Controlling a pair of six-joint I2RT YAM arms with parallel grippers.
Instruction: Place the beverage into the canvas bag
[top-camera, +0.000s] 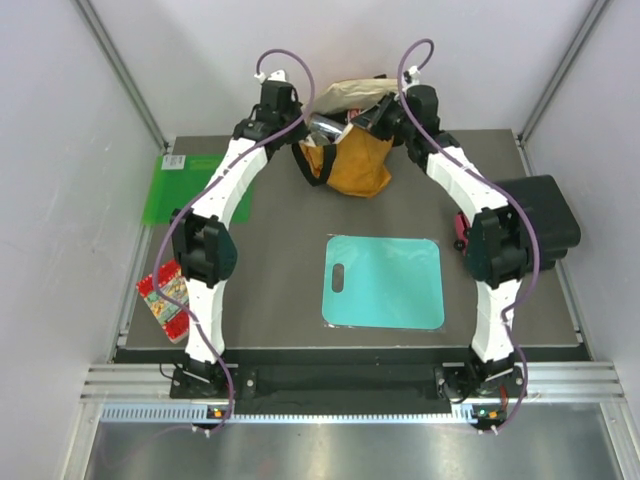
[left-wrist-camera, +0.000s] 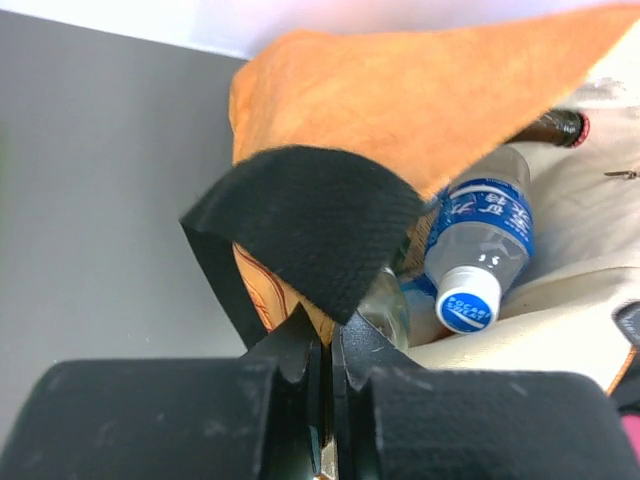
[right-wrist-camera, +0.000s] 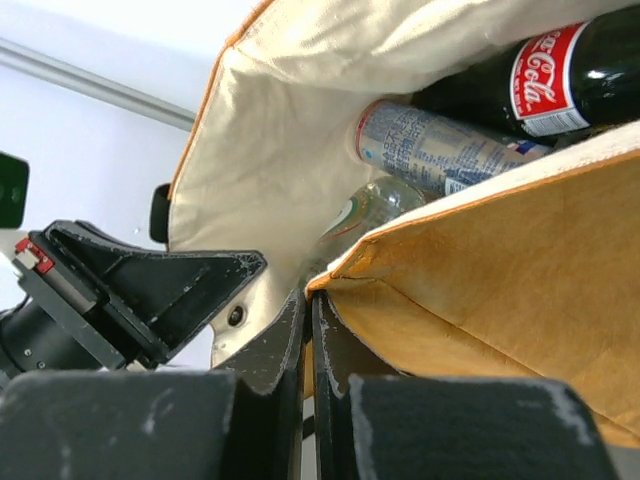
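Note:
The canvas bag (top-camera: 355, 160), mustard-yellow with black straps, lies at the back of the table with its mouth held open. My left gripper (left-wrist-camera: 328, 335) is shut on its rim beside a black strap (left-wrist-camera: 300, 225). My right gripper (right-wrist-camera: 308, 305) is shut on the opposite rim (right-wrist-camera: 450, 215). Several beverages lie inside against the cream lining: a Pocari Sweat bottle (left-wrist-camera: 480, 240), a Coca-Cola bottle (right-wrist-camera: 560, 65), a silver can (right-wrist-camera: 430, 145) and a clear bottle (right-wrist-camera: 365, 215). From above, the left gripper (top-camera: 292, 122) and right gripper (top-camera: 375, 117) flank the bag mouth.
A teal cutting board (top-camera: 385, 280) lies mid-table in front of the bag. A green mat (top-camera: 185, 185) is at the left edge, with a colourful snack packet (top-camera: 165, 300) nearer me. A black boxy object (top-camera: 545, 215) sits at the right edge.

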